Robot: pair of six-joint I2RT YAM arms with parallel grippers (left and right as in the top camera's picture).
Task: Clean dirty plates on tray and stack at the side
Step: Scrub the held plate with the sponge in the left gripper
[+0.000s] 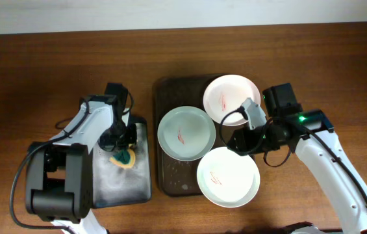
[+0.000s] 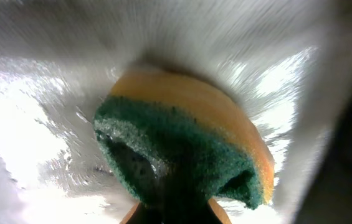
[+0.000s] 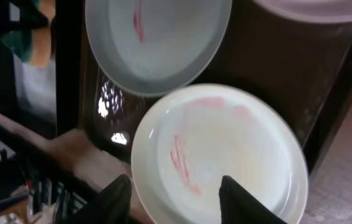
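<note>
Three plates lie on the dark brown tray (image 1: 170,179): a pinkish-white plate (image 1: 230,97) at the back, a pale green plate (image 1: 184,132) in the middle and a white plate (image 1: 228,177) at the front, overhanging the tray's rim. Each has a reddish smear. My right gripper (image 1: 233,141) is open and empty, hovering over the white plate (image 3: 225,149), with its fingers (image 3: 176,193) astride the plate's near edge. The right wrist view also shows the green plate (image 3: 157,43) and the tray (image 3: 275,68). My left gripper (image 1: 123,155) is shut on the green-yellow sponge (image 2: 188,137), over the black tray.
The smaller black tray (image 1: 141,188) lies left of the brown tray, and its surface (image 2: 32,112) is wet and shiny. Bare wooden table (image 1: 339,58) surrounds both trays. The left arm's base (image 1: 53,182) stands at the front left.
</note>
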